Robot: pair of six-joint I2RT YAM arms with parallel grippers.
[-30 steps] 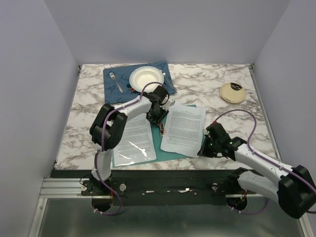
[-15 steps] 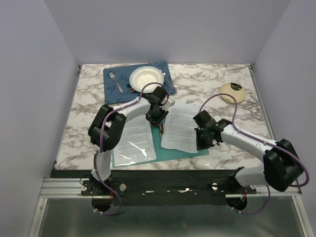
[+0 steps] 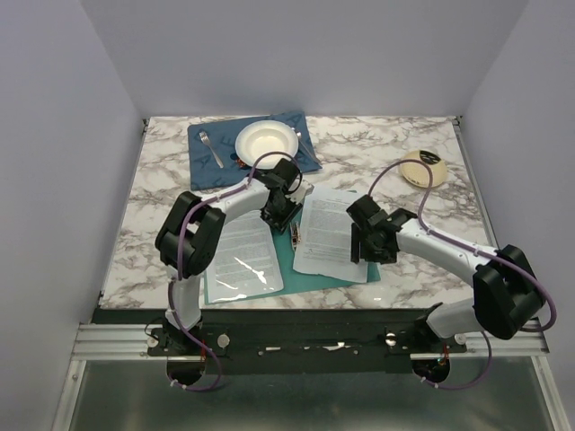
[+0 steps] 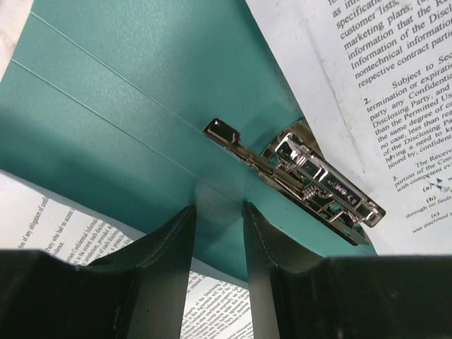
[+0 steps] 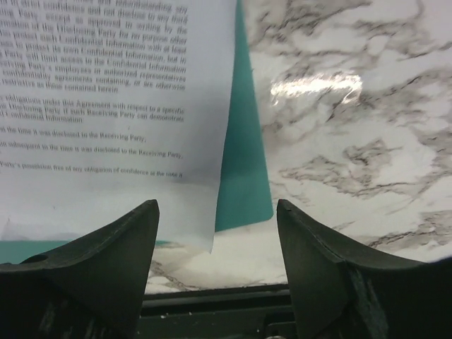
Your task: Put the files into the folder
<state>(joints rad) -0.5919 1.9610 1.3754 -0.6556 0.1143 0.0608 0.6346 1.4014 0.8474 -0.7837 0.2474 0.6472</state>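
The teal folder [image 3: 296, 262] lies open on the marble table, its metal clip [image 4: 321, 187] at the spine. The files [image 3: 331, 229], white printed sheets, lie on its right half. Another printed sheet [image 3: 241, 256] lies on the left half. My left gripper [image 3: 277, 214] points down at the spine beside the clip. Its jaws stand a little apart, and bare teal shows between the fingertips [image 4: 219, 206]. My right gripper [image 3: 364, 247] hovers open over the files' near right corner [image 5: 205, 233] and the folder's corner [image 5: 244, 183], holding nothing [image 5: 216, 203].
A dark blue placemat [image 3: 202, 162] at the back left carries a white plate [image 3: 266, 141] and a fork [image 3: 212, 148]. A round cream object [image 3: 423, 168] sits at the back right. Walls close in on three sides. The table's front edge runs just below the folder.
My right gripper has moved a little toward the back and turned, and it has opened. The left gripper has stayed put.
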